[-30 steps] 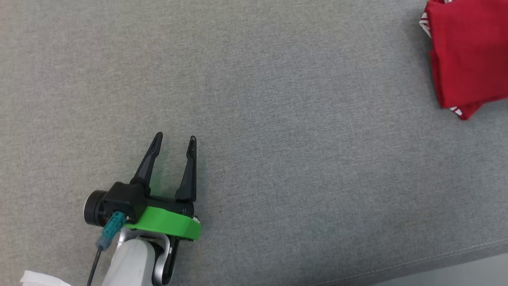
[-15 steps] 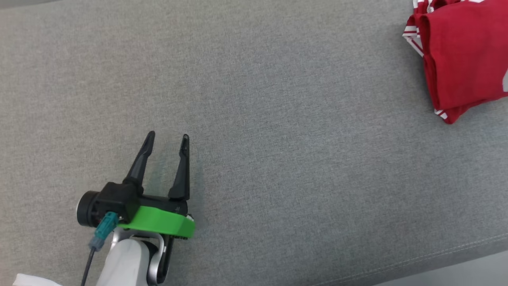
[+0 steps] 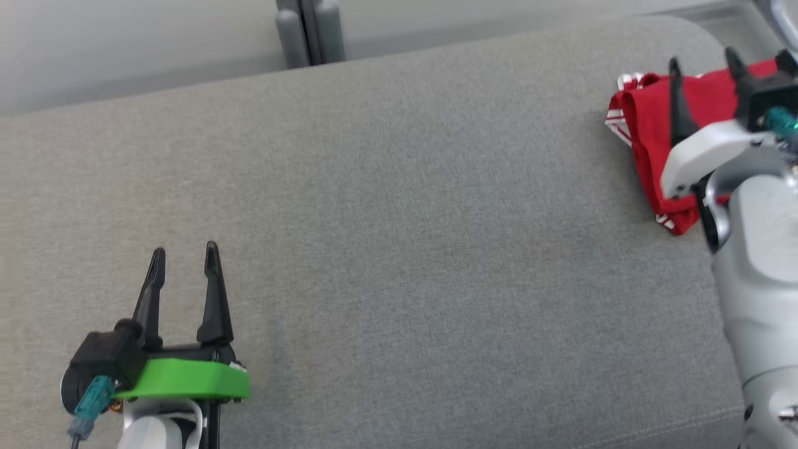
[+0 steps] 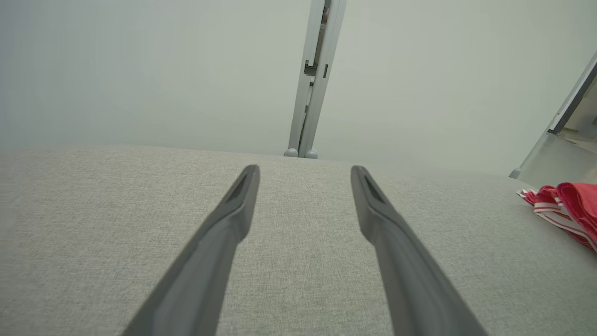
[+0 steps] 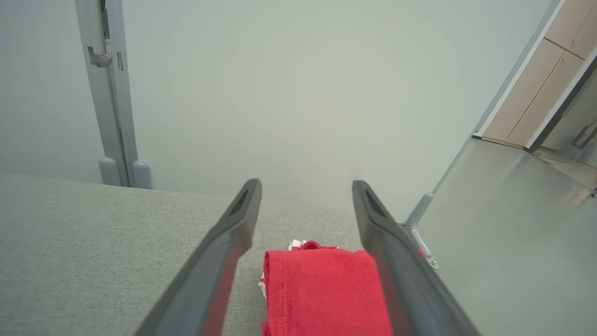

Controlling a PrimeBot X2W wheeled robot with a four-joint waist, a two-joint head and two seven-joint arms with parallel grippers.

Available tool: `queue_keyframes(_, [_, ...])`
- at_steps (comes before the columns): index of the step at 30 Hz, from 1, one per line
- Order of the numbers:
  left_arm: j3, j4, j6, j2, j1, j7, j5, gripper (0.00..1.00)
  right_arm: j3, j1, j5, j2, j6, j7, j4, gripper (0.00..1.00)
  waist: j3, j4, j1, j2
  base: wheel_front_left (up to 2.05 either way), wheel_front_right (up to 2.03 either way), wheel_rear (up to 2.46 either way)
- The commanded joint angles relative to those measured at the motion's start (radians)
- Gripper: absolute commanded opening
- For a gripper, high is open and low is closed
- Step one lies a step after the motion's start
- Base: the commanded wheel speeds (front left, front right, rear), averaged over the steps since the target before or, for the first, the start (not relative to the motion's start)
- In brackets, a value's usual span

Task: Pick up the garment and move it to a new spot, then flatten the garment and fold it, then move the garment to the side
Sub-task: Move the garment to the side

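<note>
The garment (image 3: 651, 128) is a red folded piece with white-striped trim, lying at the far right end of the grey cushion; it also appears as the garment (image 4: 566, 210) and the garment (image 5: 322, 291). My right gripper (image 3: 704, 62) hovers over it, open, its fingers (image 5: 219, 261) spread apart with the red cloth lying below the gap, not pinched. My left gripper (image 3: 184, 252) is open above bare cushion at the lower left, far from the garment, nothing between its fingers (image 4: 224, 233).
The grey fabric cushion (image 3: 399, 237) spans the head view, with its far edge at the top and a pale wall behind. A grey vertical post (image 3: 308, 31) stands behind the cushion. A metal frame and floor (image 5: 489, 224) lie past the cushion's right end.
The head camera has tilted up, so the whole picture shifted down and left. The right arm has come into view over the garment. The left gripper stays open.
</note>
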Motion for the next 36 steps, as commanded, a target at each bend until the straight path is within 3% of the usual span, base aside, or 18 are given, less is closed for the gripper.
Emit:
queue_keyframes(1, [0.009,0.000,0.001,0.000,0.021,0.000,-0.004,1.00,0.002,0.042,0.015,0.008,-0.002,-0.007,-0.013,1.00,-0.080,0.044,0.0000,0.0001,0.00,0.00,0.00])
queue_keyframes(10, [0.011,0.016,0.004,-0.001,0.133,0.000,-0.041,1.00,0.005,0.338,0.076,0.105,-0.002,-0.008,-0.246,1.00,-0.157,0.088,0.0000,0.0001,0.00,0.00,0.00])
queue_keyframes(16, [0.006,0.012,0.018,-0.001,0.194,0.000,-0.058,1.00,0.046,0.528,0.131,0.123,-0.002,-0.008,-0.386,1.00,-0.172,0.093,0.0000,0.0001,0.00,0.00,0.00])
queue_keyframes(21, [-0.013,0.017,0.024,-0.001,0.224,0.000,-0.062,1.00,0.085,0.646,0.236,0.123,-0.002,-0.008,-0.443,1.00,-0.177,0.094,0.0000,0.0001,0.00,0.00,0.00])
queue_keyframes(36, [-0.038,0.034,0.031,-0.001,0.210,0.000,-0.070,1.00,0.124,0.756,0.299,0.123,-0.002,-0.008,-0.518,1.00,-0.166,0.082,0.0000,0.0001,0.00,0.00,0.00])
